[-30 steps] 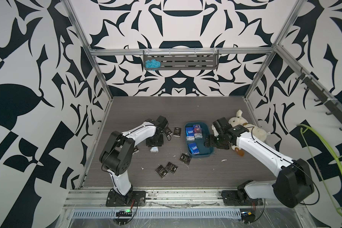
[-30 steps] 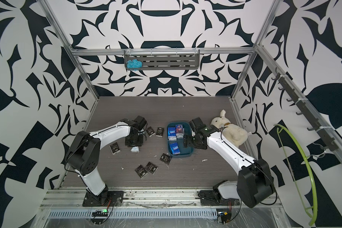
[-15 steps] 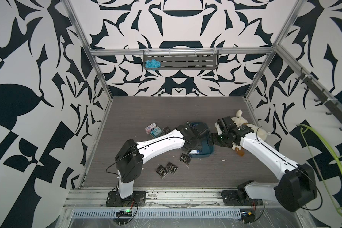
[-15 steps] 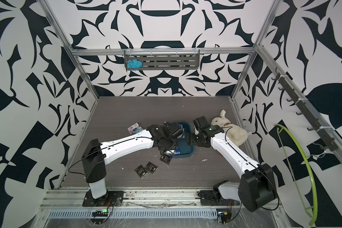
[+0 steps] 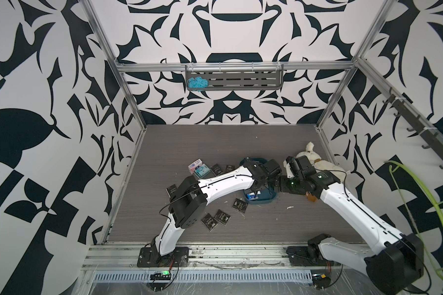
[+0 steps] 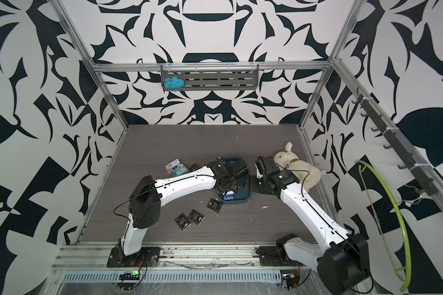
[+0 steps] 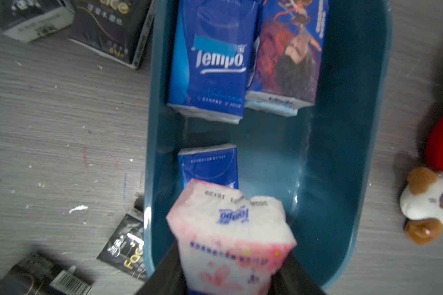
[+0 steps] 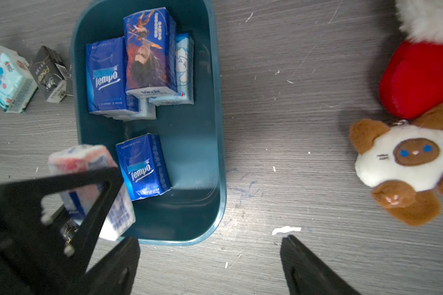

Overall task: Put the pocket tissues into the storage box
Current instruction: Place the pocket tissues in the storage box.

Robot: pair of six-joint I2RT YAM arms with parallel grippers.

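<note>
The left gripper (image 7: 230, 281) clamps the pink-white tissue packet (image 7: 230, 229), likely light and crushable, by one end over the storage box (image 7: 343, 153); the right gripper (image 8: 210, 245) stands apart, empty.

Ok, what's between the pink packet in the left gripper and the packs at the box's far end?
One blue Tempo packet lies flat on the storage box floor, then bare floor; the left wrist view shows it.

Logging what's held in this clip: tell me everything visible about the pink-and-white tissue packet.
The pink-and-white packet is a soft, film-wrapped block: white with pink blossoms, blue lettering and a stamped code. The left gripper pinches one end. It sticks out over the storage box, above a blue packet; contact with either cannot be told.
</note>
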